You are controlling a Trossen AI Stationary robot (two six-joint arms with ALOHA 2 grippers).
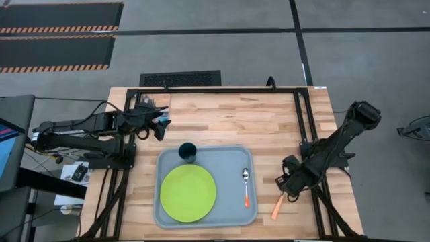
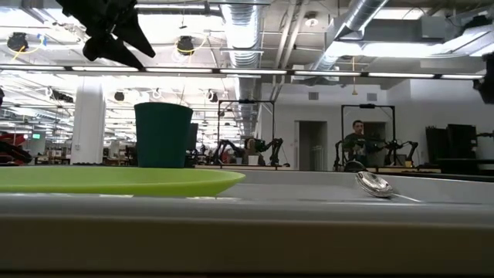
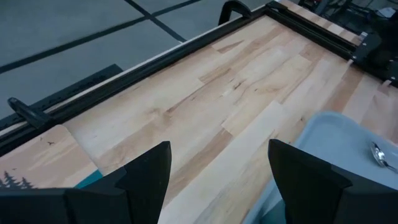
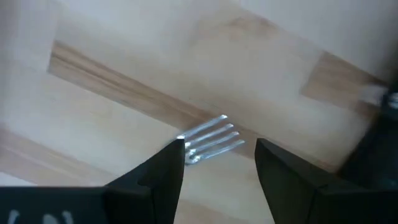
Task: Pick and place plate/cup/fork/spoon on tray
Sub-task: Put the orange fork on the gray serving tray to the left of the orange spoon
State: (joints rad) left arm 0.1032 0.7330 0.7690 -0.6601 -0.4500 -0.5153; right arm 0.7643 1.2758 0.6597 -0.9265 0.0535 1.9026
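The grey-blue tray point(image 1: 232, 158) lies on the wooden table. On it rest the lime-green plate point(image 1: 188, 193), the upright teal cup point(image 1: 187, 152) at its far edge, and the spoon point(image 1: 246, 186), bowl toward the far side. The fork point(image 1: 276, 208) lies flat on the table right of the tray; its tines point(image 4: 211, 140) show in the right wrist view. My right gripper point(image 4: 219, 155) is open, low over the fork's head, with the neck under the left finger. My left gripper point(image 1: 163, 126) is open and empty, raised beyond the tray's far left corner.
A black metal frame point(image 1: 215, 89) runs along the table's far edge and down both sides. Bare wood lies between the tray and the far edge. In the low view, a person point(image 2: 356, 139) sits in the room behind the table.
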